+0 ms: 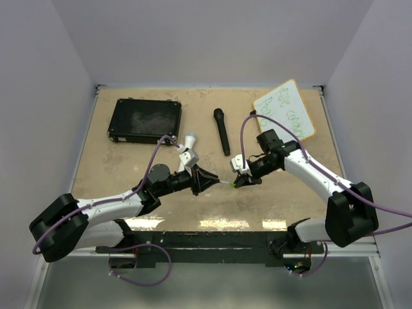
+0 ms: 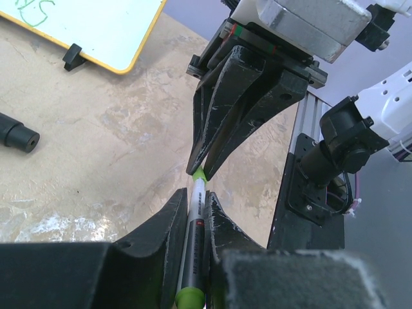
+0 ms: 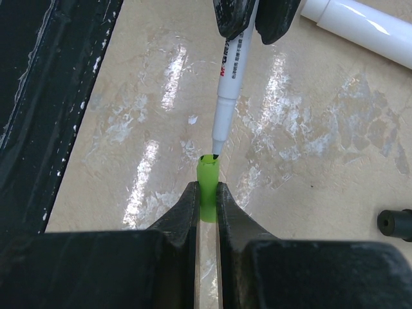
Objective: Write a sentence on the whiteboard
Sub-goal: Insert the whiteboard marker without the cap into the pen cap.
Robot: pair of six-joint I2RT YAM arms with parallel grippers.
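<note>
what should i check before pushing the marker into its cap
1. left gripper shut on marker: ok
2. right gripper shut on green cap: ok
3. marker tip at the cap's mouth: ok
4. marker in line with cap: cannot tell, it looks slightly angled in the right wrist view
5. sentence on whiteboard: ok, green words are there

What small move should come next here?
Probably ease the right end effector forward to seat the green cap on the marker. Its tip sits at the cap's mouth, the left end effector grips the barrel, and the whiteboard already carries green writing.
</note>
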